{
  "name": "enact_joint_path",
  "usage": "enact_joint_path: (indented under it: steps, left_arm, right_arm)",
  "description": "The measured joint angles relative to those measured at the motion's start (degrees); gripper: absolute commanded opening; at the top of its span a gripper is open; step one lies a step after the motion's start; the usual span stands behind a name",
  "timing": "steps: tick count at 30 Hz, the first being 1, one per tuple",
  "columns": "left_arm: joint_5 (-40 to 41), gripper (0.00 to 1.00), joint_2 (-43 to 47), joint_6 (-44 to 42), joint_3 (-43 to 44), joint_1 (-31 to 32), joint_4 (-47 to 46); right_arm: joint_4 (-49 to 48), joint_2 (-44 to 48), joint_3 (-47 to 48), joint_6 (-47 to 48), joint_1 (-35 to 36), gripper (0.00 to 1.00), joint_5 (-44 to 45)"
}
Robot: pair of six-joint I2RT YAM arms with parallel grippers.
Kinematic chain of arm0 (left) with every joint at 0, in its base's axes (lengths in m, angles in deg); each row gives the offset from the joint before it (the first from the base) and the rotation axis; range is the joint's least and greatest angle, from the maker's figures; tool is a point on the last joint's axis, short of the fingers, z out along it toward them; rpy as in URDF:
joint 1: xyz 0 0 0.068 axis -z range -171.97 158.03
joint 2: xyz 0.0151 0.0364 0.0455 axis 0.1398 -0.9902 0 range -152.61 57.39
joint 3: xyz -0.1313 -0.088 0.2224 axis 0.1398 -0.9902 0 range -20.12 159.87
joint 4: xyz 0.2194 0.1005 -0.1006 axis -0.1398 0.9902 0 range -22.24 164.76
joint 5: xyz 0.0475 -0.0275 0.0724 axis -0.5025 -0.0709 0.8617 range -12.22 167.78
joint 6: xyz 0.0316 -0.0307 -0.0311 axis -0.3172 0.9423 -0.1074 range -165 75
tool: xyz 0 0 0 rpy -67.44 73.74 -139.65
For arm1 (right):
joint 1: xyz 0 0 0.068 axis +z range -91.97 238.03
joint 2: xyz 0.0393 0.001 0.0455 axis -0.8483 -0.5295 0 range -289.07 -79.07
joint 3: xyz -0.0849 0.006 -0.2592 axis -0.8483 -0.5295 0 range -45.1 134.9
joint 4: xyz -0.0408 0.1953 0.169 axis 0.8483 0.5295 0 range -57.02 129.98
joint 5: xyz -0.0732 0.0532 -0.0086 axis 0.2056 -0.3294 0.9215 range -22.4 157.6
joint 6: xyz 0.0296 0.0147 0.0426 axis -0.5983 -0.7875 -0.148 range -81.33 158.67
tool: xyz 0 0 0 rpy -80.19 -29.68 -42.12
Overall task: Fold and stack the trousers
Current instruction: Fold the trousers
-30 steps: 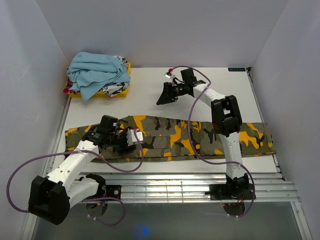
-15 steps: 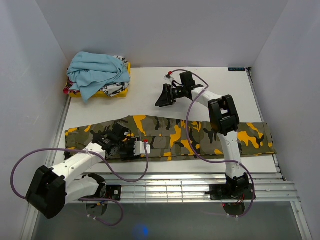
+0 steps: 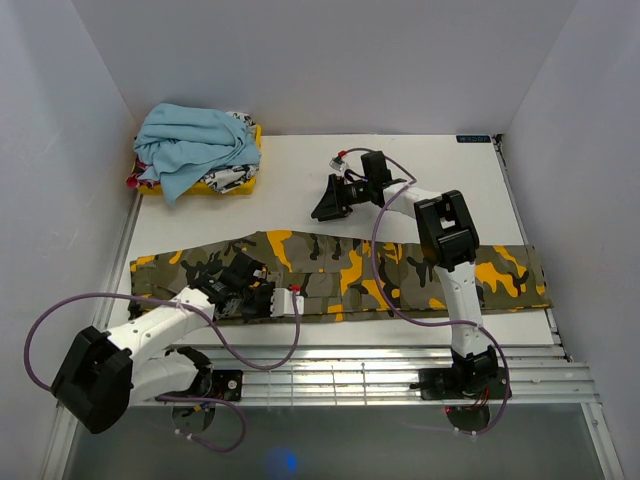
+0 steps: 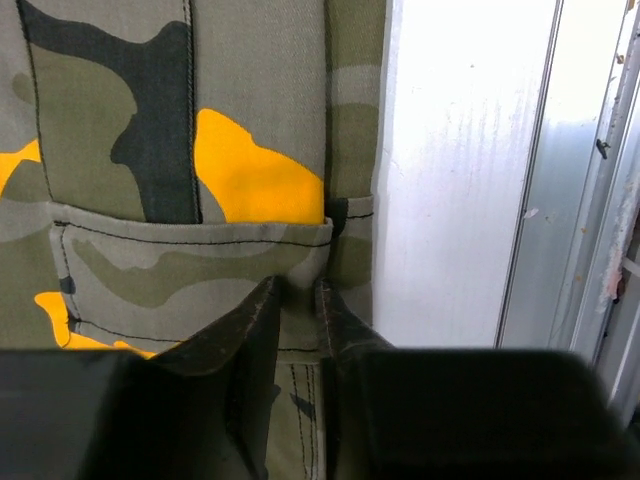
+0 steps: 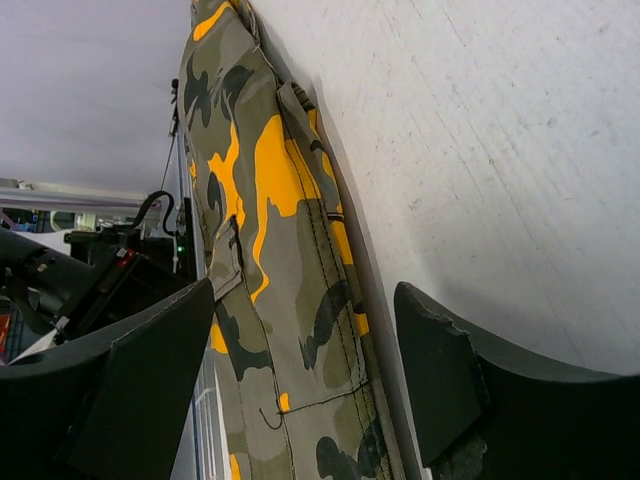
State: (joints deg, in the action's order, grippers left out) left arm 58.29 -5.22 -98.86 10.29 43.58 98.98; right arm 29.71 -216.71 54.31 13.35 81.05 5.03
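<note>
The left gripper (image 3: pixel 258 300) sits low on the trousers (image 3: pixel 505 272). In its wrist view the fingers (image 4: pixel 250 330) are drawn almost together, pinching a ridge of camouflage cloth just below a stitched pocket (image 4: pixel 190 270). Right of the fingers in that view, the cloth ends and bare white table (image 4: pixel 450 200) begins.

The right gripper (image 3: pixel 330 200) hangs over the table (image 3: pixel 450 190), apart from the cloth, on the far side of the trousers from the arm bases. Its jaws are spread wide with nothing between them.

The trousers lie as a long band across the table, running out to both sides of the left gripper. Far beyond that gripper, in the back left corner, is a heap topped by a light blue garment (image 3: pixel 195 140).
</note>
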Motion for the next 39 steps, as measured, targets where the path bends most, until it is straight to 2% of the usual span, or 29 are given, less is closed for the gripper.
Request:
enact_joint_path:
  steps: [3, 7, 17, 21, 26, 32, 36, 39]
  left_arm:
    - [0.2, 0.0, -0.3, 0.7, 0.0, 0.3, 0.0]
    - [0.0, 0.0, 0.8, 1.0, 0.4, 0.3, 1.2]
    - [-3.9, 0.0, 9.0, 0.6, 6.6, 0.3, 10.9]
    - [-6.0, 0.0, 5.7, -0.9, 5.1, 0.3, 12.3]
    - [-7.6, 0.0, -4.7, -2.6, 3.3, 0.3, 11.4]
    - [-8.7, 0.0, -5.4, -3.7, 2.3, 0.2, 9.7]
    - [-9.3, 0.0, -5.6, -4.2, 2.1, 0.2, 8.8]
    - [-9.7, 0.0, -5.7, -4.4, 2.0, 0.2, 8.3]
  right_arm:
    - [-0.5, 0.0, -0.9, -0.3, 0.0, 0.78, -0.5]
    - [-1.6, 0.0, -1.4, -0.8, 0.0, 0.78, -0.7]
    - [-1.7, 0.0, -1.4, -1.2, 0.3, 0.8, -1.3]
    - [-2.0, 0.0, -1.4, -1.5, 0.6, 0.8, -2.2]
    - [-2.3, 0.0, -1.3, -1.7, 1.0, 0.79, -3.4]
    - [-2.7, 0.0, -1.1, -2.9, 2.1, 0.78, -5.0]
    - [-9.3, -0.4, -1.5, -9.5, 4.0, 0.74, -7.8]
    - [-21.3, -1.0, -3.8, -19.5, 5.9, 0.74, -10.5]
